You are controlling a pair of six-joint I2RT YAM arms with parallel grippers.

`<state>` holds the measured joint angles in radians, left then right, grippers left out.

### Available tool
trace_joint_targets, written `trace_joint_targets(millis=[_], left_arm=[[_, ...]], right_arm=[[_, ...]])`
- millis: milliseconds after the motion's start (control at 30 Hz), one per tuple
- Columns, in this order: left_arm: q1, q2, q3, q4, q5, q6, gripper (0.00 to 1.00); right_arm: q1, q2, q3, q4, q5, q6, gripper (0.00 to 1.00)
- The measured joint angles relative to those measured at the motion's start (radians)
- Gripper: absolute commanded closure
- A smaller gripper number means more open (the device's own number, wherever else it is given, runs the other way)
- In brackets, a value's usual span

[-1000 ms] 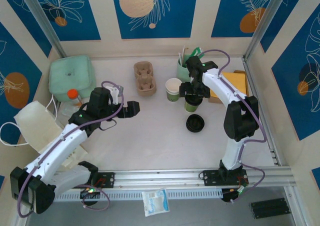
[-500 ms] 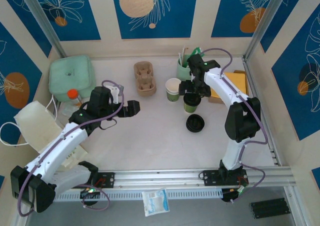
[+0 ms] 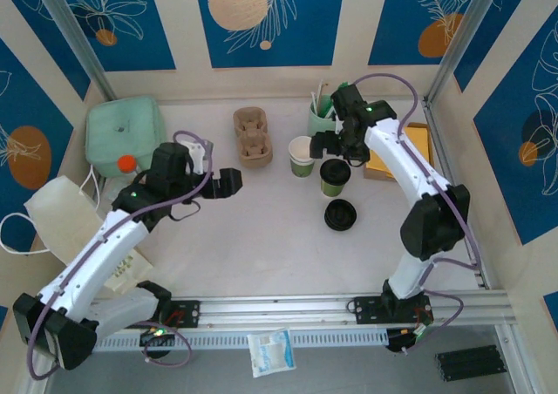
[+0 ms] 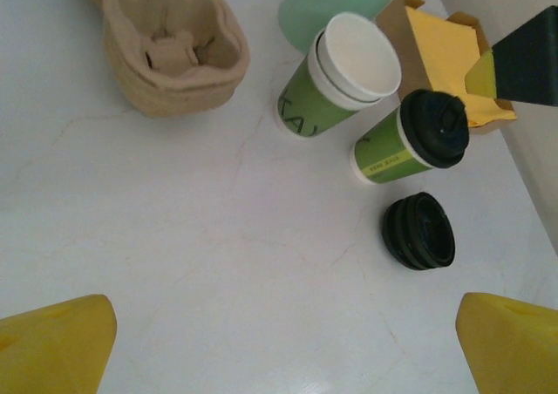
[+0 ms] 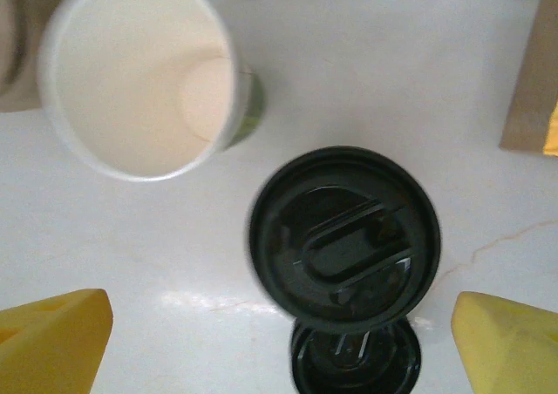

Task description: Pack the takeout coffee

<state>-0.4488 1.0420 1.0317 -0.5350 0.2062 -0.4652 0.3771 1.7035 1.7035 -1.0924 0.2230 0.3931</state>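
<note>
The small white paper cup with a pale green band and a round black plastic lid [image 3: 335, 177] stood on the white table [image 3: 261, 237]. It was just right of an open lidless paper cup [image 3: 302, 156] and beyond a loose black lid [image 3: 340, 213]. The right gripper [image 3: 338, 148] hung over it, jaws spread wide, holding nothing. The left gripper [image 3: 218, 174], well to the left, was also spread and empty. In the right wrist view the lid hid the cup's body. The mint-green straw cup [image 3: 319, 115] was partly hidden behind the right arm.
</note>
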Motion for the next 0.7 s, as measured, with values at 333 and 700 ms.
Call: trace_joint_targets(millis=[333, 700], left_arm=[[0.001, -0.087, 0.288, -0.261, -0.224, 0.078, 0.01], [0.018, -0.180, 0.391, -0.488, -0.718, 0.140, 0.01]], right_arm=[[0.276, -0.185, -0.011, 0.059, -0.067, 0.038, 0.02], [0.549, -0.261, -0.229, 0.299, -0.218, 0.175, 0.02]])
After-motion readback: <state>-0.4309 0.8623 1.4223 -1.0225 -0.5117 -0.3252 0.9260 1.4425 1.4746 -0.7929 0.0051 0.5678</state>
